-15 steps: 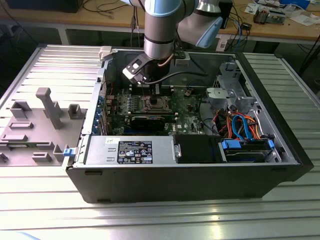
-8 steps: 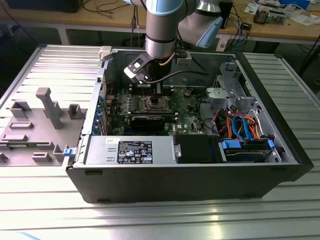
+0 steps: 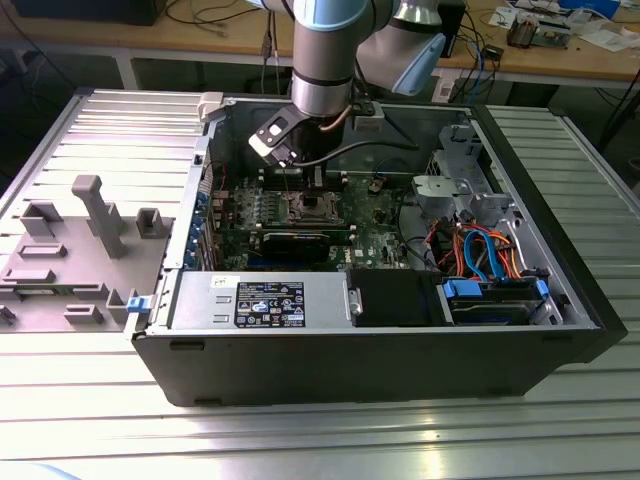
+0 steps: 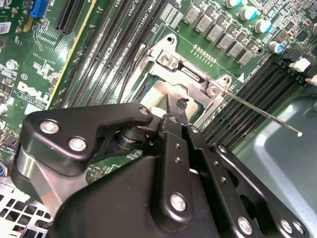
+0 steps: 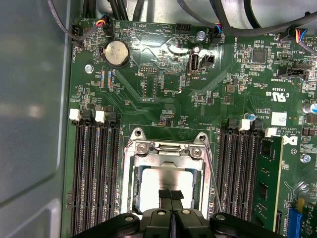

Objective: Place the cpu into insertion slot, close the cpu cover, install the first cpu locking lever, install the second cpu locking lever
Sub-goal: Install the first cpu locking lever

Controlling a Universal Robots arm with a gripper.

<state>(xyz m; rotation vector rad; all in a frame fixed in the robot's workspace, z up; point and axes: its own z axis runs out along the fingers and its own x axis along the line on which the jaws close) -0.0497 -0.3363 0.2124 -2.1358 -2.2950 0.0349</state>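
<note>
The insertion slot (image 3: pixel 310 207) sits mid-board in the open computer case, under my arm (image 3: pixel 322 70). In both wrist views the cpu (image 5: pixel 148 191) (image 4: pixel 161 94) lies in it, silver top showing. The cpu cover (image 5: pixel 168 159) (image 4: pixel 185 74) lies down around the chip, which shows through the cover's window. My gripper (image 5: pixel 171 194) (image 4: pixel 179 105) is shut with nothing between its black fingertips, which hover over the chip's middle; I cannot tell if they touch it. One thin locking lever (image 4: pixel 262 115) (image 5: pixel 214 191) sticks out free from a socket corner.
Black memory slots (image 5: pixel 94 173) flank the socket on both sides. A coin battery (image 5: pixel 114 53) and cable plugs sit further along the board. A memory module (image 3: pixel 300 240), the power supply (image 3: pixel 260 300) and a cabled drive cage (image 3: pixel 490 260) crowd the case. A grey fixture (image 3: pixel 90 230) stands on the exterior view's left.
</note>
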